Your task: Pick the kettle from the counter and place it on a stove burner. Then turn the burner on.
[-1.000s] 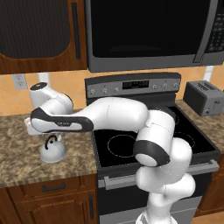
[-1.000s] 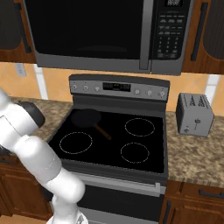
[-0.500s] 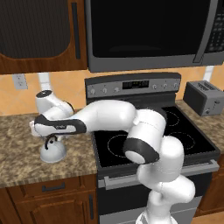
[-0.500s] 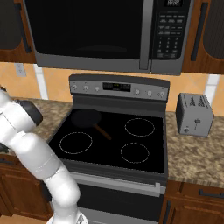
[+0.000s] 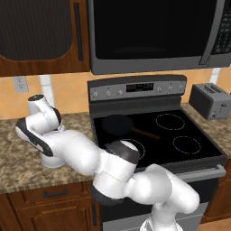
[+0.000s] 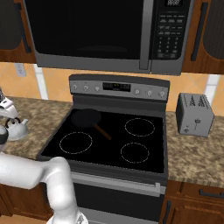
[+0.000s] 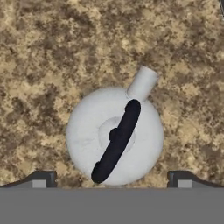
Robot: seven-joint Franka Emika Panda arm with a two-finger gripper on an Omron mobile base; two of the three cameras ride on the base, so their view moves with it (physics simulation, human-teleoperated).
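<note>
Where hand (image 7: pixel 111 181) hovers, kettle (image 7: pixel 87 135) seemingly unhemmed.

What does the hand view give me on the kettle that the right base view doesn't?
Hand view alone: the kettle from straight above, its black handle running diagonally across the lid, its spout pointing up-right in that view, and the claw open with a fingertip on each side of it. Right base view alone: the cooktop with the stove burner, frying pan and toaster. Both: the kettle sitting upright on the counter.
</note>
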